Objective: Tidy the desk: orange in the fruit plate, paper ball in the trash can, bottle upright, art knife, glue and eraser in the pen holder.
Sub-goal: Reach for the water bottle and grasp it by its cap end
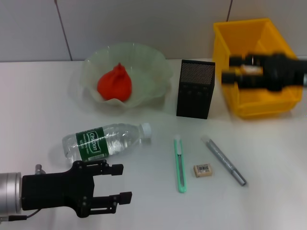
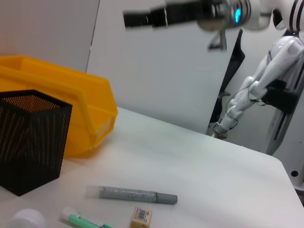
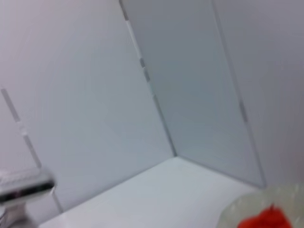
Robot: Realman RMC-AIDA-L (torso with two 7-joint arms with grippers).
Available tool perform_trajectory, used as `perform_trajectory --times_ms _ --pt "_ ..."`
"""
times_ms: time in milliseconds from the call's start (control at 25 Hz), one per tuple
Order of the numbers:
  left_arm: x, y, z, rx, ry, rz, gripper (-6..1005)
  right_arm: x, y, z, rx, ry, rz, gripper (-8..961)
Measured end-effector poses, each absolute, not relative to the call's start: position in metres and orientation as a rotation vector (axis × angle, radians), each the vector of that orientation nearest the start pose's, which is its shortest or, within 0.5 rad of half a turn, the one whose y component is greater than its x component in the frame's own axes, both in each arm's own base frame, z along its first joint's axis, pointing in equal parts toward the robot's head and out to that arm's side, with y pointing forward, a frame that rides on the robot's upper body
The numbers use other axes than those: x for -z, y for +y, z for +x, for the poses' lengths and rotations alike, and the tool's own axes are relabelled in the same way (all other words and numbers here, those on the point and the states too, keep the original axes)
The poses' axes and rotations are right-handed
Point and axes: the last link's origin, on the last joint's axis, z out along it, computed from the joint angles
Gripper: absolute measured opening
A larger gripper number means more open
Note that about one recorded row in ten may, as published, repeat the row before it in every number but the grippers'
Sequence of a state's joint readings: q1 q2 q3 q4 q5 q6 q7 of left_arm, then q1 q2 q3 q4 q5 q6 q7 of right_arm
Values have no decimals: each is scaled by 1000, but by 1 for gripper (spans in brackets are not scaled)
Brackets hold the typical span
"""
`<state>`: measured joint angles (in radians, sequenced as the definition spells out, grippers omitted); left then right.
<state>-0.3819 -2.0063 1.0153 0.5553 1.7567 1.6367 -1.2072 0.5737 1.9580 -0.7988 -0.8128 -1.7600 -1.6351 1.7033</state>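
Bottle (image 1: 106,141): lies on its side on the table (image 1: 268,158), near left of centre, white cap pointing right; looks nearly empty, so probably light, smooth, and apt to roll or dent.
Hold: across the labelled middle, where the wall is stiffest, then tip it onto its base.
Left gripper (image 1: 120,183): near left, just nearer than the bottle, fingers spread apart, holding nothing.
Right gripper (image 1: 231,69): far right, over the yellow bin (image 1: 249,108); its fingers are open.
Orange (image 1: 115,84): in the fruit plate (image 1: 158,76), at the back, left of centre.
Knife (image 1: 180,165), eraser (image 1: 203,170), glue stick (image 1: 225,162): near centre, in front of the black pen holder (image 1: 195,91).
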Motion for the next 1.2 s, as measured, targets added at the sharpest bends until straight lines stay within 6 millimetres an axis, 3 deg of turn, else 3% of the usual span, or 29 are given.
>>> perform_trajectory --times_ms 80,120,160,480,960,1200 --pt "15 274 -284 775 -527 -2883 713 -48 348 240 -860 653 -2734 778" --pt "15 274 -284 775 -527 -2883 713 -48 348 240 -860 653 -2734 778" --pt "16 275 -283 774 -524 -2881 713 -34 337 252 -832 625 -2767 778" --pt "18 281 -280 765 -513 -2870 713 10 308 283 -684 553 -2749 776" --pt "18 288 -278 772 -521 -2834 712 25 296 299 -638 511 -2687 776" --pt "7 321 -239 819 -430 -2803 712 26 297 301 -622 521 -2675 776"
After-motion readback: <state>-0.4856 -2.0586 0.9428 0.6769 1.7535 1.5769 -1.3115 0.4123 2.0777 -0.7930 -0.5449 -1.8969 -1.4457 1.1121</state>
